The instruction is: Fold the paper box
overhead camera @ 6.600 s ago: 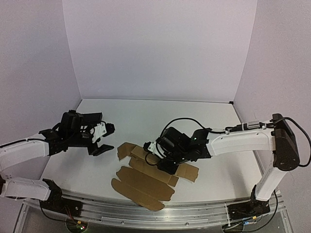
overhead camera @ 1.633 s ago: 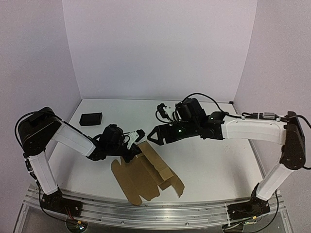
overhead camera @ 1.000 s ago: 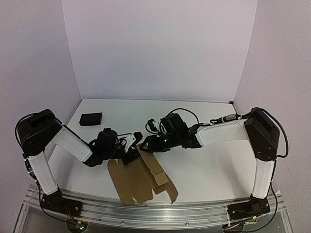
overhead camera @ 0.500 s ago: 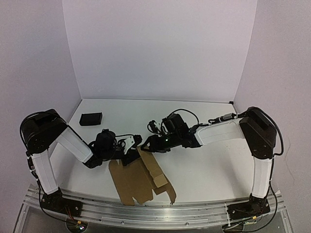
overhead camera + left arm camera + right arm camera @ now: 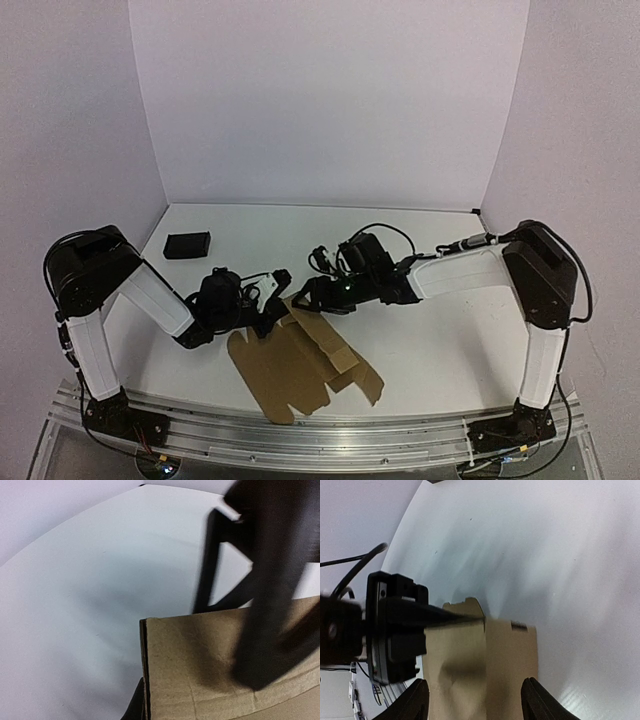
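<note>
Both near the desk's (image 5: pixel 440 335) middle: my left gripper (image 5: pixel 276 302) pinches the paper box (image 5: pixel 300 368), my right gripper (image 5: pixel 303 296) gapes over it.

Plain brown flat cardboard paper box (image 5: pixel 295 368) on a white table (image 5: pixel 450 340); beyond the box, a small black rectangular block (image 5: pixel 187 245).

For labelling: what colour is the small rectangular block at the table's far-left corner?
The small rectangular block is black, clearest in the top external view.
</note>
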Controlling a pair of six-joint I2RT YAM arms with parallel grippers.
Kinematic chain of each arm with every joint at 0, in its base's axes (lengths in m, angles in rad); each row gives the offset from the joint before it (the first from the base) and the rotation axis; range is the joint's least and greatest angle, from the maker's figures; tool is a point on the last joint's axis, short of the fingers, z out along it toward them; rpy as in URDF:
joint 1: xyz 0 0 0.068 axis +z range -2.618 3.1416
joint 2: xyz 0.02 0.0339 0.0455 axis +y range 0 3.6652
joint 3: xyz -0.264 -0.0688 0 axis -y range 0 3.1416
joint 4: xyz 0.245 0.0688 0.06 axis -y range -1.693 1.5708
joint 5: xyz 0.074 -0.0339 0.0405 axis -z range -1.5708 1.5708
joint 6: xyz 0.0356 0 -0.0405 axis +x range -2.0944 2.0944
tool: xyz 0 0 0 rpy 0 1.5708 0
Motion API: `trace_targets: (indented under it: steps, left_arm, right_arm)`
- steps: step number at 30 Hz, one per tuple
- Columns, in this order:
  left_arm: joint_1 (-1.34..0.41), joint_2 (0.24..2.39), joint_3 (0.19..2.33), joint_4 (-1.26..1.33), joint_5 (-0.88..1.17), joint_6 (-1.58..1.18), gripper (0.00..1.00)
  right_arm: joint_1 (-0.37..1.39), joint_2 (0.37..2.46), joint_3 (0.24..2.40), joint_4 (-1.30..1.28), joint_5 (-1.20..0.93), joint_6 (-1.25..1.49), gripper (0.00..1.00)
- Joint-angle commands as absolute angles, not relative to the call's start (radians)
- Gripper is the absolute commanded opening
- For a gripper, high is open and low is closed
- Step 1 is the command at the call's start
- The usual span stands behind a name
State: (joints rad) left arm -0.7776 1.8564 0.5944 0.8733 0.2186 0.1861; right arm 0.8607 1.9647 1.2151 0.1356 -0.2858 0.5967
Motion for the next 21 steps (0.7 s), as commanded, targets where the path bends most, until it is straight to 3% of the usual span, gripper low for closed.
trace_targets:
  steps: [1, 12, 21]
  left_arm:
    - [-0.758, 1.82, 0.612, 0.721, -0.104, 0.018, 0.0]
    - [-0.756, 1.784, 0.555, 0.666, -0.237, -0.027, 0.0]
    - [-0.758, 1.761, 0.554, 0.552, -0.292, -0.158, 0.0]
  right_arm:
    - [0.845, 1.777, 1.138, 0.06, -0.157, 0.546, 0.68]
    - [0.845, 1.525, 0.894, -0.06, -0.002, 0.5, 0.75]
    - [0.844, 1.537, 0.928, -0.132, 0.083, 0.57, 0.65]
